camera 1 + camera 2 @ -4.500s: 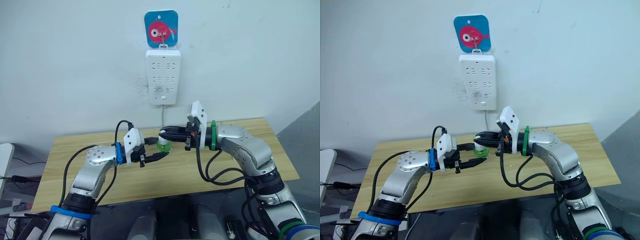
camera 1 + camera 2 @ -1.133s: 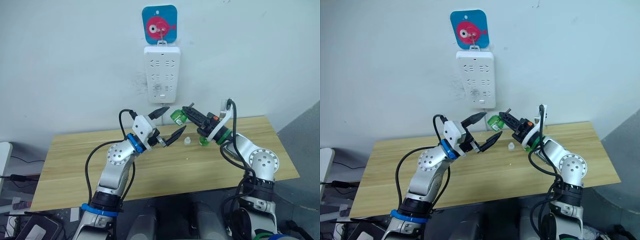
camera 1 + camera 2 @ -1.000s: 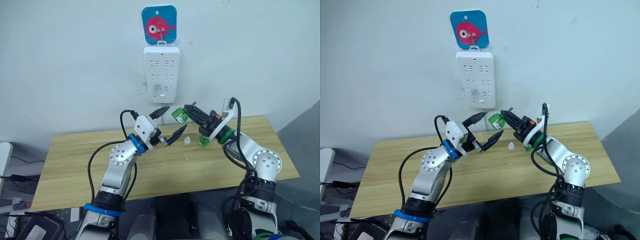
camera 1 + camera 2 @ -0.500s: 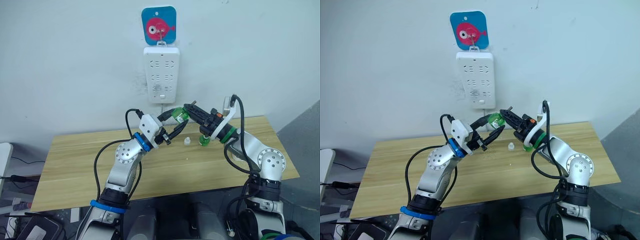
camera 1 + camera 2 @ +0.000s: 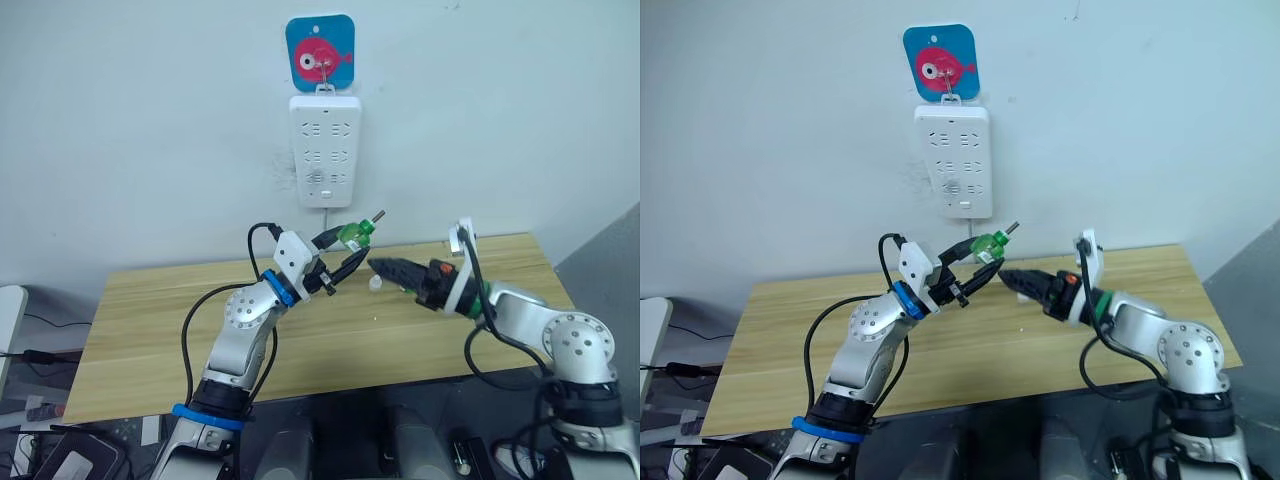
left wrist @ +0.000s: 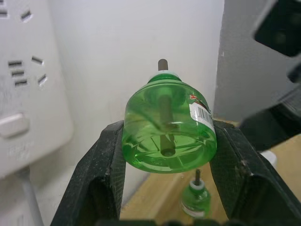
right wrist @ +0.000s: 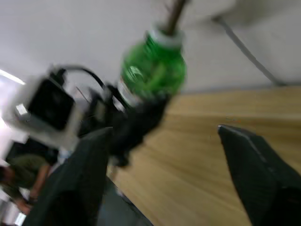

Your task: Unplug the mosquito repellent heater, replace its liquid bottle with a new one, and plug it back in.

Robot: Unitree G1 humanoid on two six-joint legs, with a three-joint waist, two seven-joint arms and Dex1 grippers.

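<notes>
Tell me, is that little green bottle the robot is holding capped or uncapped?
Uncapped. The green bottle, clamped between the left gripper fingers, shows a bare dark wick rising from its white neck.

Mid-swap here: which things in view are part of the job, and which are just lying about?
Job: green bottle clamped in the left gripper; second green bottle on the table; small white cap; wall power strip; open right gripper.
Lying about: fish plaque above the strip.
</notes>
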